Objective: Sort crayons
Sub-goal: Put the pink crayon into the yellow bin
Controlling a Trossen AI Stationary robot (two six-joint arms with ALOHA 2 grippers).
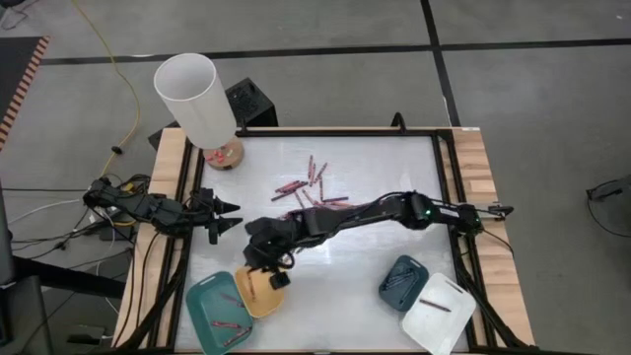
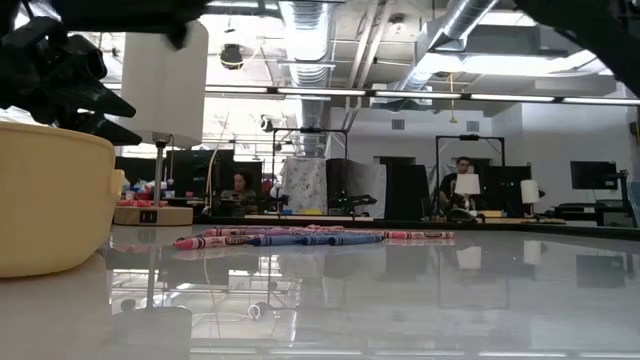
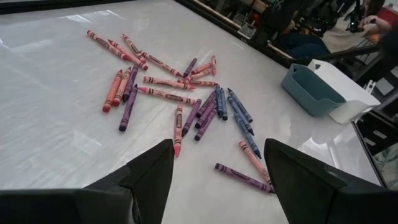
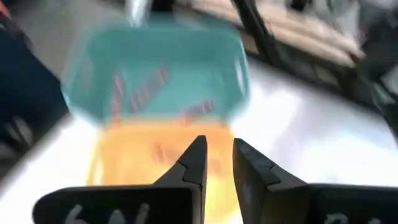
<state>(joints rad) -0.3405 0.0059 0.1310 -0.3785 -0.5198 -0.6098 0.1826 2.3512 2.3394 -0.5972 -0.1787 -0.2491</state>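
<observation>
Loose crayons (image 1: 311, 187) in red, pink, purple and blue lie flat in a scatter at the table's middle; the left wrist view (image 3: 186, 99) and the low view (image 2: 310, 238) show them too. My right gripper (image 1: 274, 280) hangs over the yellow tray (image 1: 251, 294) near the front left. Its fingers (image 4: 217, 146) stand a little apart with nothing between them. A reddish crayon (image 4: 163, 152) lies in that tray. My left gripper (image 1: 229, 215) waits open at the table's left side, facing the scatter (image 3: 217, 144).
A teal tray (image 1: 212, 311) holding red crayons (image 4: 146, 90) stands next to the yellow one. A dark-blue tray (image 1: 402, 279) and a white tray (image 1: 439, 314) sit at the front right. A tall white cylinder (image 1: 197, 99) on a wooden base stands at the back left.
</observation>
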